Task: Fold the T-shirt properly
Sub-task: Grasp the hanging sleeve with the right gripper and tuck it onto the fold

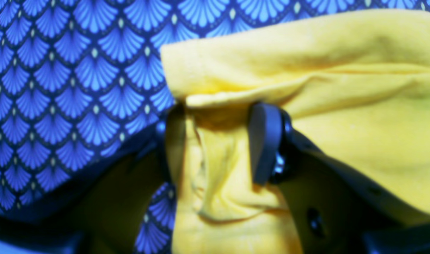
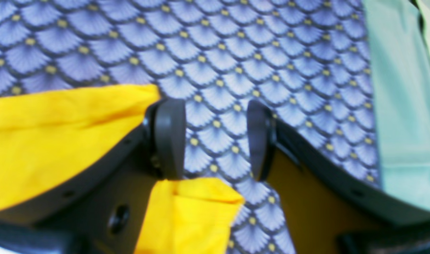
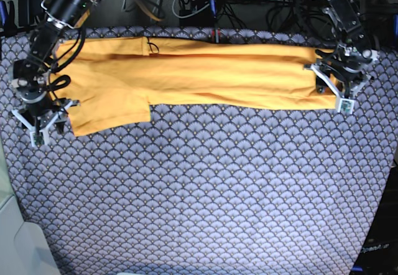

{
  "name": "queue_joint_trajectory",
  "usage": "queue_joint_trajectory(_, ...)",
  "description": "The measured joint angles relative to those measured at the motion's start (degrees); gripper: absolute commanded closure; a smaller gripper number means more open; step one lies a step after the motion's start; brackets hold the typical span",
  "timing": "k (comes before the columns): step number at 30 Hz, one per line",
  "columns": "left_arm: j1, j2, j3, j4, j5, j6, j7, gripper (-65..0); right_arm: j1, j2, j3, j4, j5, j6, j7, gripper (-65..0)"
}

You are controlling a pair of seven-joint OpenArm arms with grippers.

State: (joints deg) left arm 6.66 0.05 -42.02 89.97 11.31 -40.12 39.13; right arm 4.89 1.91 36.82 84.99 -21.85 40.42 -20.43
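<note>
Nearest the lens in the left wrist view, the left gripper (image 1: 216,141) has a bunch of yellow cloth beneath its fingers (image 1: 266,141), so it's open above the T-shirt (image 1: 342,106) at a hem corner; jaws stand fairly wide w/ fabric seen below the gap. Right wrist view: the right gripper (image 2: 215,139) has its fingers (image 2: 171,137) apart w/ only the blue patterned tablecloth (image 2: 236,53) showing between them, nothing held. Shirt (image 2: 53,134) lies just to one side of that gap, touching the outer face of one finger, plus a small flap (image 2: 190,215) below. Farther off, the base view gives the whole layout: shirt (image 3: 205,76) folded lengthwise into a long strip near the far edge of the table, long axis running side to side, sleeve (image 3: 106,107) hanging toward the near side at the right arm's end. Each arm sits at one end of the strip; right gripper (image 3: 40,122) is just beside the sleeve corner, not on it. My guess: it must shift sideways onto the cloth before closing. Base view can't show either grip; wrist views can't show the strip's length.
</note>
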Motion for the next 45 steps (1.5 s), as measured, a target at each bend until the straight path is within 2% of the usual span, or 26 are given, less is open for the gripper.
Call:
queue_joint_trajectory(8,0.0,0.11,0.0,0.0,-0.02,-0.02,0.0,-28.5,0.17,-1.16,-3.3,-0.39,0.02,0.02,-0.37,-29.0)
queue_joint_trajectory(16,0.11,0.09,0.02,0.04,0.0,0.0,0.02,-28.5,3.69,-0.02,-4.35,-9.75,0.0,0.04,0.02,-29.0)
queue_joint_trajectory(19,0.2,0.09,0.0,0.09,-0.02,-0.02,0.02,-28.5,4.09,0.94,-4.11,-10.93,0.0,-0.07,0.07,-29.0)
queue_joint_trajectory(29,0.15,0.11,0.0,0.13,-0.02,0.0,0.02,-28.5,3.8,0.63,-4.24,-11.85,-0.13,-0.17,0.09,-29.0)
queue_joint_trajectory(37,0.15,0.09,0.0,0.13,0.0,-0.02,0.02,-28.5,4.09,1.25,-4.09,-16.57,1.79,-0.42,3.32,-28.0)
queue_joint_trajectory(40,0.2,0.11,0.0,0.13,0.0,-0.02,0.02,-28.5,4.11,1.25,-4.09,-16.61,2.14,-0.39,3.28,-20.1)
queue_joint_trajectory(44,0.2,0.11,0.0,0.13,-0.02,-0.02,0.02,-28.5,4.31,1.16,-4.15,-16.76,2.58,-0.13,3.1,0.0)
queue_joint_trajectory(45,0.22,0.11,0.0,0.13,-0.02,-0.02,0.0,-28.5,4.35,1.42,-4.31,-16.41,2.49,0.07,2.56,0.0)
